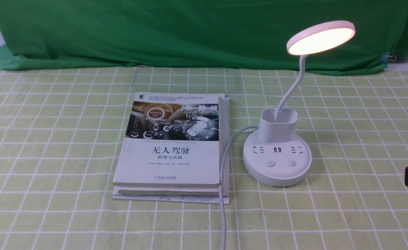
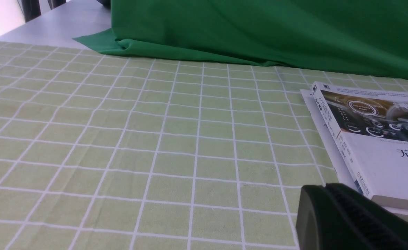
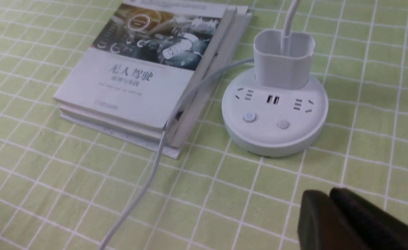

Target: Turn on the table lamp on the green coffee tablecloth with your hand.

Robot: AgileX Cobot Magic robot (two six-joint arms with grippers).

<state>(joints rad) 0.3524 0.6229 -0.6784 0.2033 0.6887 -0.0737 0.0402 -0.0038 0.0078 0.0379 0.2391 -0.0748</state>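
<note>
Table lamp (image 1: 277,166) on green coffee tablecloth (image 1: 51,139), just beside book stack (image 1: 171,156); head glows, task looks done
Right gripper (image 3: 329,199) clenched, empty, well right of base; left gripper (image 2: 323,194) clenched too
Risk: any press on button (image 3: 249,117) may switch light off; snag on cord (image 1: 224,163) may drag base

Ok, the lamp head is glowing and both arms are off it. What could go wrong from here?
A second press on the table lamp's buttons could switch the glowing head off. The white cable lies over the book's edge toward the robot; right fingers crossing low could snag it.
</note>
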